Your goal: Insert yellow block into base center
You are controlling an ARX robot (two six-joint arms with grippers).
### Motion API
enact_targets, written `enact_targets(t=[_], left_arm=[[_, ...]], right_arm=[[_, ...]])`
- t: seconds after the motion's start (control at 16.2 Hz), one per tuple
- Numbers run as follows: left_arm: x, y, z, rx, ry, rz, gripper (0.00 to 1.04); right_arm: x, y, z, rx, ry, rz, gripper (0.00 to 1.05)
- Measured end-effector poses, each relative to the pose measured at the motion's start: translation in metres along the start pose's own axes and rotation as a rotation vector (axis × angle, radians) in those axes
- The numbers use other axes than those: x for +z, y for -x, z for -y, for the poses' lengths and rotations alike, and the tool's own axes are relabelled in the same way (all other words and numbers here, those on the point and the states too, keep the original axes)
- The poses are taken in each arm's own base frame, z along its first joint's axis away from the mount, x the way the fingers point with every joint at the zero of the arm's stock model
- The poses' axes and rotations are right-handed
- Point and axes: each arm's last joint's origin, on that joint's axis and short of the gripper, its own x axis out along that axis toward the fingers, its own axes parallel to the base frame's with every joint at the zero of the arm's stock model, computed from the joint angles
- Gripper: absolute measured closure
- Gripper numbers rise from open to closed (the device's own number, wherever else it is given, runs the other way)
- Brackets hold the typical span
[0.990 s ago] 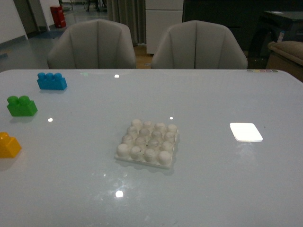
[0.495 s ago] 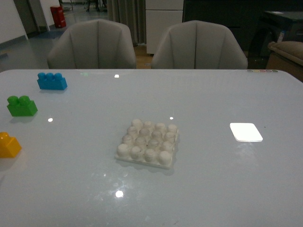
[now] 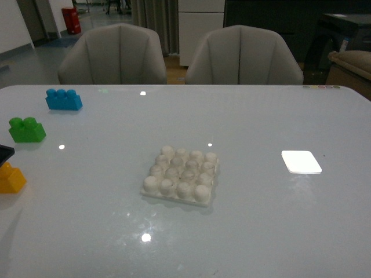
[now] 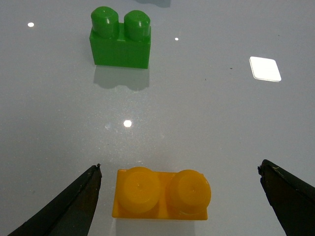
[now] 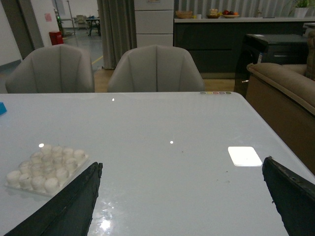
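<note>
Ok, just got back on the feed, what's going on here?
The left claw is open with a finger on each side of the yellow block, not gripping it yet. The block sits on the table near the green brick. The base lies mid-table with nothing on it. The right claw is open and empty.

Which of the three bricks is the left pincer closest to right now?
The yellow block: it sits between the open fingers of the left pincer, not yet gripped. The green brick lies further off, and the blue brick further still.
</note>
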Motion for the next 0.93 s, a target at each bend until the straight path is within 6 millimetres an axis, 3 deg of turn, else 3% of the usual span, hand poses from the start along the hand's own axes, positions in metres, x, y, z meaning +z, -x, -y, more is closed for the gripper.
enact_targets(t=[0.68,0.93], left_arm=[[-0.028,-0.015,0.002,0.015,-0.01,-0.048,0.07],[-0.028,-0.015,0.002,0.02,-0.02,-0.044,0.07]], right_arm=[[0.0,0.0,0.0,0.0,0.0,0.0,0.06],[0.0,0.0,0.0,0.0,0.0,0.0,0.06]])
